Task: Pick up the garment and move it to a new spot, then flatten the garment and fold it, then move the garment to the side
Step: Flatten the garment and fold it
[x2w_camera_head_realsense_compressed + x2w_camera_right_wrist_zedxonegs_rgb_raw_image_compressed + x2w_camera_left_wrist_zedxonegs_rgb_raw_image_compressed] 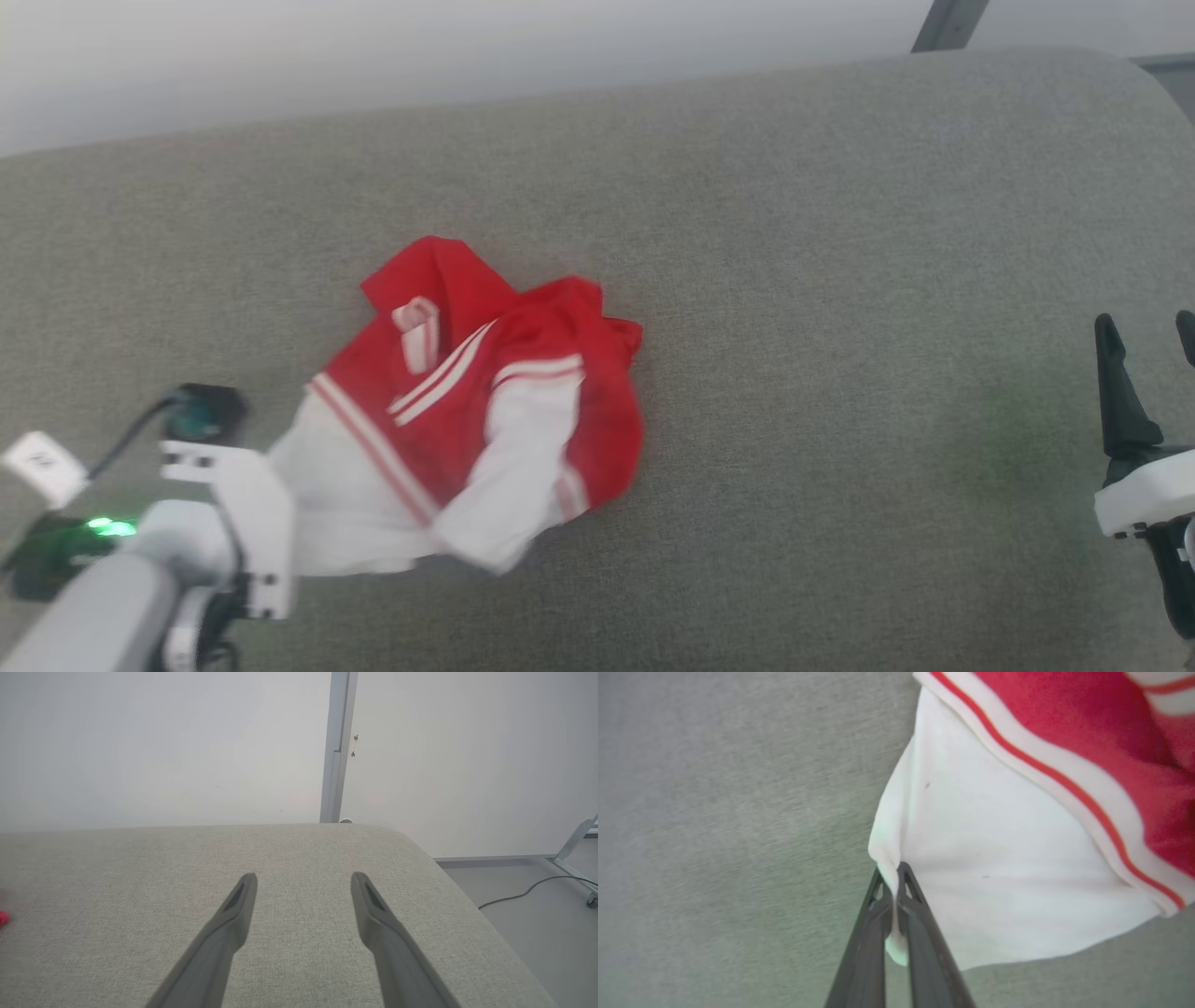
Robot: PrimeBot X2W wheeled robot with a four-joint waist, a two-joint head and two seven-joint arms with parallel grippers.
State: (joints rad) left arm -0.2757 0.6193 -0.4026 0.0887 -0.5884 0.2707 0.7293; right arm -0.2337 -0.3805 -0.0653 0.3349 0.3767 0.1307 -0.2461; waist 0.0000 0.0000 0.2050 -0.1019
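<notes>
A small, soft red sports garment [523,373] with white sleeve panels and thin red-and-white stripe trim lies crumpled left of centre on a grey woven fabric cushion [840,280]. One white sleeve is draped over the red body. The edge of a white panel, gathered into a pleat, is pinched between the fingers of the left gripper [893,872].

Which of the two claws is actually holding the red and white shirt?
The left gripper: it is pinched shut on the white edge of the garment. The right gripper stands open above the cushion, apart from it.
</notes>
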